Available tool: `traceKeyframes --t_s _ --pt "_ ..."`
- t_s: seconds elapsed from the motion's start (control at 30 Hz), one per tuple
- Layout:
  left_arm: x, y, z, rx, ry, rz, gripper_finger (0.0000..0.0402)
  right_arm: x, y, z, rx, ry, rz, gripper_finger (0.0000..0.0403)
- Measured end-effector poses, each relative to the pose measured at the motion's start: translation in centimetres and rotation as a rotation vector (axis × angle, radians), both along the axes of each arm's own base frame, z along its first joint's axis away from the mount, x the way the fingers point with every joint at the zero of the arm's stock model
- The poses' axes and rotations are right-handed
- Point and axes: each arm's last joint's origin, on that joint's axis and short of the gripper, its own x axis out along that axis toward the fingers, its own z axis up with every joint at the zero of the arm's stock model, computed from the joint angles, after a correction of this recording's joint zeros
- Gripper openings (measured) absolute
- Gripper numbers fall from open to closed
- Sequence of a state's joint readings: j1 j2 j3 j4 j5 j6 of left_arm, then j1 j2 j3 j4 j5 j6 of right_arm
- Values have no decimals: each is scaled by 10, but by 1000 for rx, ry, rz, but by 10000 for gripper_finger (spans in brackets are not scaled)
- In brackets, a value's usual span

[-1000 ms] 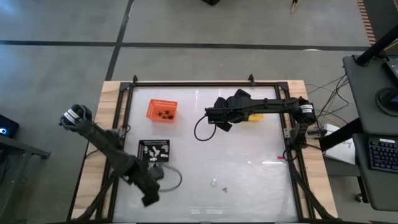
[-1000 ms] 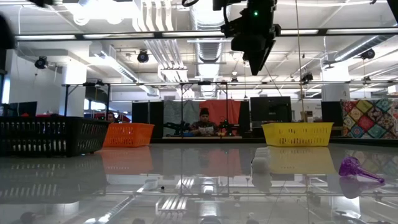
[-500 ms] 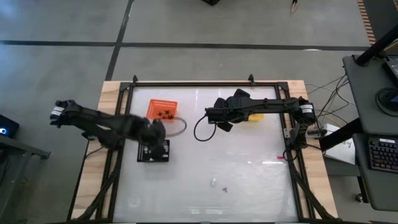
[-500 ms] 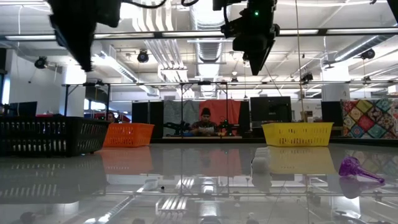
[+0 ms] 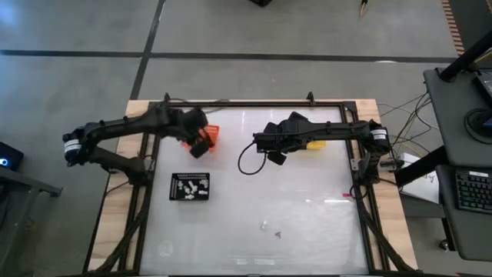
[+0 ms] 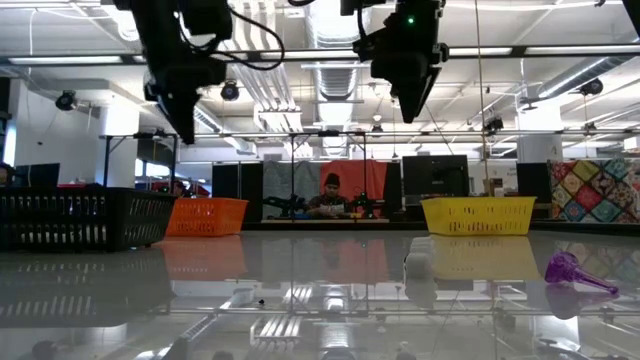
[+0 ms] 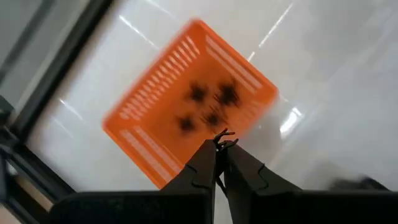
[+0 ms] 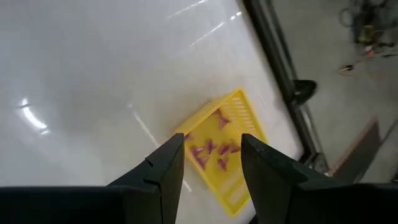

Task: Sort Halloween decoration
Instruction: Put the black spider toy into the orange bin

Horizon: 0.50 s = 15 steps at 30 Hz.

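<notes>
I hold the left claw (image 7: 219, 146) pinched on a spider (image 7: 224, 133) over the orange tray (image 7: 149, 146) for dropping; right claw (image 8: 211, 163) gapes empty.

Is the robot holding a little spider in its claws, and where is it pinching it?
The left gripper is shut on a tiny black spider-like trinket, pinched at its fingertips above the orange tray. The right gripper is open and empty.

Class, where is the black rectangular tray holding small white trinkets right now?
In the high view the black rectangular tray sits on the table's left side, nearer the front than the orange tray, below the left arm.
</notes>
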<state>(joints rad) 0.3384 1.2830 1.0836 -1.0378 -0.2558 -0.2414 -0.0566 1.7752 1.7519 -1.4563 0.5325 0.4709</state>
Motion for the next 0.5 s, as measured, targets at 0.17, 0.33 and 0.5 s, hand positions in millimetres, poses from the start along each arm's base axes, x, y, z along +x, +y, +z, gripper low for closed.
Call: traceKeyframes --t_s 0.17,0.33,0.5 --pt "1 32 -5 52 -1 -13 0 0 0 0 16 -25 -41 148" --pt "3 48 -14 23 25 -73 1 0 0 0 15 -57 -99 148" --pt "5 56 -21 28 69 -125 34 0 1 -1 51 -83 -150 148"
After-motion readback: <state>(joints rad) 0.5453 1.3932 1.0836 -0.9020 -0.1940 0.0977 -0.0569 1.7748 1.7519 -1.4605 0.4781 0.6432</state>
